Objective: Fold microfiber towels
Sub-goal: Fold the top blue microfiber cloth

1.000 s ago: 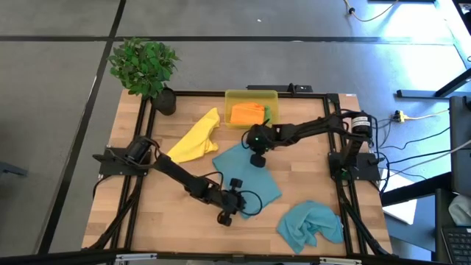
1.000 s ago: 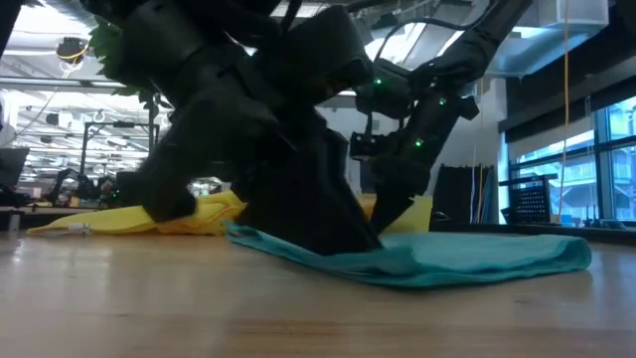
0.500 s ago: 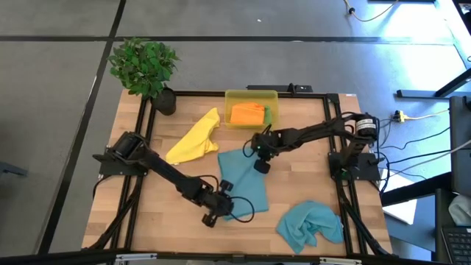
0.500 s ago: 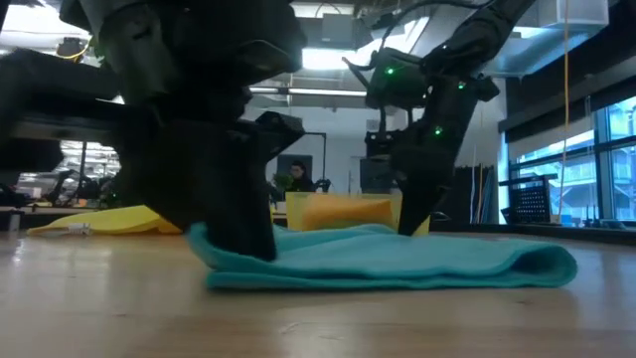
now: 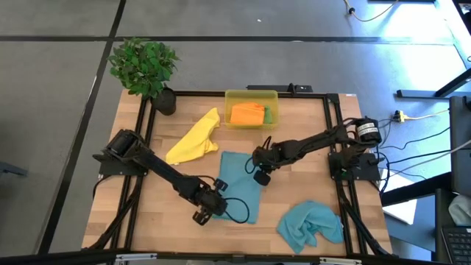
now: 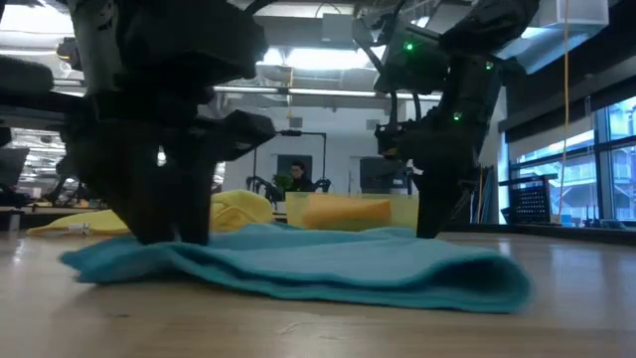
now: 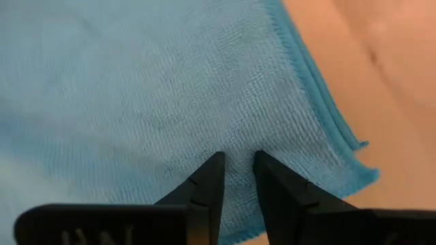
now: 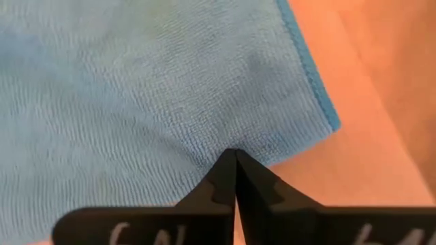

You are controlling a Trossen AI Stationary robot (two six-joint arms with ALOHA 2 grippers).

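A teal-blue towel (image 5: 239,188) lies folded on the table's middle, its fold (image 6: 502,283) toward the right. My left gripper (image 5: 208,208) is part open on its near left corner, and my right gripper (image 5: 261,175) is shut on its far right part. A yellow towel (image 5: 193,138) lies spread at the far left. An orange towel (image 5: 247,112) sits in the yellow bin (image 5: 252,96). A second teal-blue towel (image 5: 310,224) lies crumpled at the near right. My left gripper rests its two parted fingers on the teal towel a little in from its corner (image 7: 238,146), coming steeply from above. Two hemmed edges (image 7: 320,109) run side by side there, so two layers. The towel rests on the table. My right gripper pinches a small pucker of the teal towel (image 8: 231,146) near its hemmed edge (image 8: 310,68), with its fingers pointing steeply down. One layer or several, I cannot tell. The towel lies on the table around the fingers.
A potted plant (image 5: 145,65) stands at the far left corner. Black frame rails (image 5: 335,132) run along the table's sides. Bare wood (image 5: 147,213) lies at the near left and between the two teal towels.
My left gripper has gone toward the table's left edge, drawing the towel's near corner with it. My right gripper has gone toward the near edge and rolled. The teal towel has turned about and slid left, and now lies squarer to the table.
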